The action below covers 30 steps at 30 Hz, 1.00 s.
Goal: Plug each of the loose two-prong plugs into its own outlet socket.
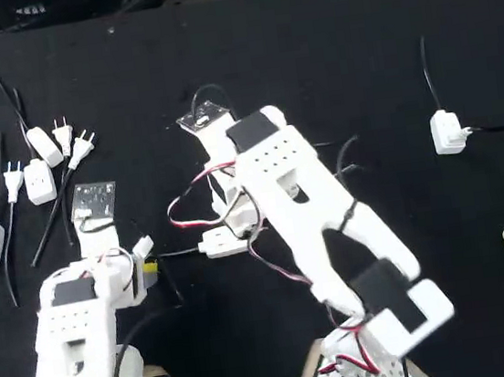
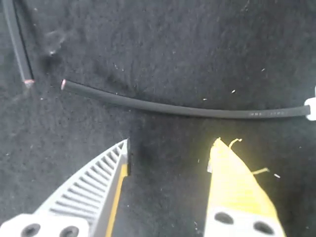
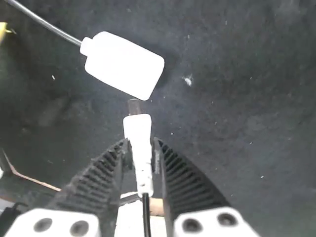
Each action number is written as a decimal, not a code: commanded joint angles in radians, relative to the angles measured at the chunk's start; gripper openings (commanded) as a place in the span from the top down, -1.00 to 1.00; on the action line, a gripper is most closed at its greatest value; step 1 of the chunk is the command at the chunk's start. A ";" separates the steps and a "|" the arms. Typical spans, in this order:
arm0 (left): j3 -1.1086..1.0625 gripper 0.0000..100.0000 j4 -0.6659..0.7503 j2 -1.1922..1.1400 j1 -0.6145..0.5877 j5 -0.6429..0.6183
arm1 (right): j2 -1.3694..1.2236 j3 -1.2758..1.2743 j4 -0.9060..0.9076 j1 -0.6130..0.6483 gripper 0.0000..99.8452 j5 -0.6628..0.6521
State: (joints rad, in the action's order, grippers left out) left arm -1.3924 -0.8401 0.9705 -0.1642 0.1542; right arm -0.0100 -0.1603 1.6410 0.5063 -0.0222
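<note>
Right gripper (image 3: 140, 143) is clamped on a white two-prong plug (image 3: 137, 126). The jaws squeeze its flat sides, and the prongs aim at the white outlet socket (image 3: 123, 64) just ahead. I can't tell if the prong tips touch it yet. On the overhead, that socket sits just off the centre of the table (image 1: 354, 47), around 7 o'clock. Left gripper (image 2: 171, 143) hovers with its jaws wide apart and nothing between them, right over the socket's black cable (image 2: 173, 109).

Handling-wise, I reckon this is all featherweight, smooth hard plastic, so the socket will probably skate across the cloth when I push. I'd pin the socket body by its long sides with the left, not grab the floppy cable. The plug looks stiff, so a mid-body grip seems fine, though it may pivot if the prongs go in crooked. More loose plugs (image 1: 72, 146) wait at 10 o'clock, and a joined pair (image 1: 447, 132) sits at 3 o'clock.
</note>
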 commanded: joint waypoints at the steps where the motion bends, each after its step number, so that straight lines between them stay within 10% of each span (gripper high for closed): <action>1: -0.027 0.47 0.014 0.114 0.002 -0.020 | -0.064 0.116 0.054 -0.018 0.98 0.063; 30: -0.067 0.47 0.014 0.213 0.002 -0.018 | -0.355 0.323 0.126 -0.009 0.98 0.212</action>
State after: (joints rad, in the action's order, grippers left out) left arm -1.4645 -0.8401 1.1684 -0.1626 0.1450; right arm -0.3736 0.1174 1.7300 0.5063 0.1864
